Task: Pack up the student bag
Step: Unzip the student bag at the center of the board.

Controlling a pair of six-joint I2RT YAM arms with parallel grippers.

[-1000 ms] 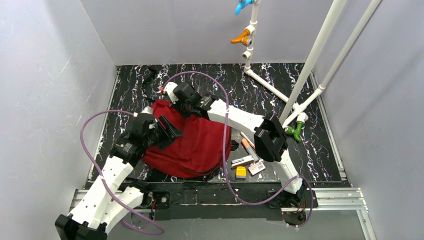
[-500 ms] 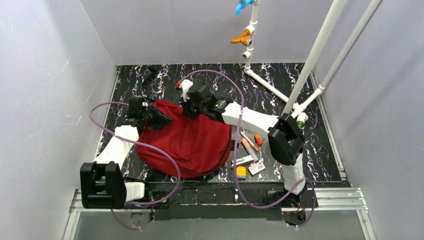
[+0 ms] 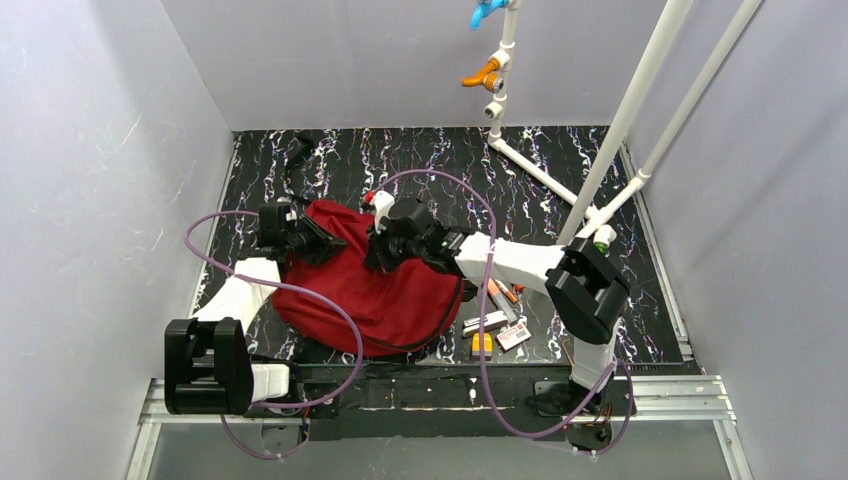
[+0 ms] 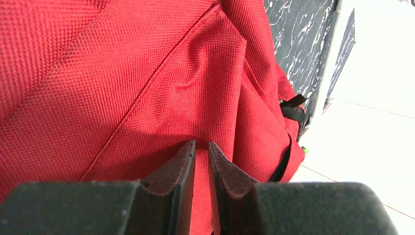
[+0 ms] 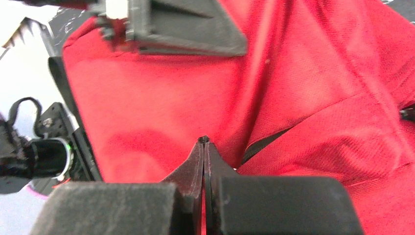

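Observation:
The student bag [image 3: 385,295] lies on the left half of the dark mat, a red fabric heap with black trim. My left gripper [image 3: 328,243] is at its back-left edge. In the left wrist view its jaws [image 4: 201,143] stand narrowly apart, at a fold of the red cloth [image 4: 147,73]. My right gripper [image 3: 374,260] rests on the top middle of the bag. In the right wrist view it [image 5: 204,140] is shut, with a small dark nub of the bag [image 5: 147,107] at its tips and a red sliver between the fingers.
Right of the bag lie loose stationery items: orange markers [image 3: 502,293], a flat white piece [image 3: 486,322], a small yellow block [image 3: 482,343] and a white card [image 3: 513,336]. A white pipe frame [image 3: 620,120] rises at the back right. A black item [image 3: 298,148] sits at the back left.
My left arm swung from the bag's front-left side to its back-left edge and its jaws stand narrowly apart at the cloth. The shut right gripper moved right and nearer along the bag's top.

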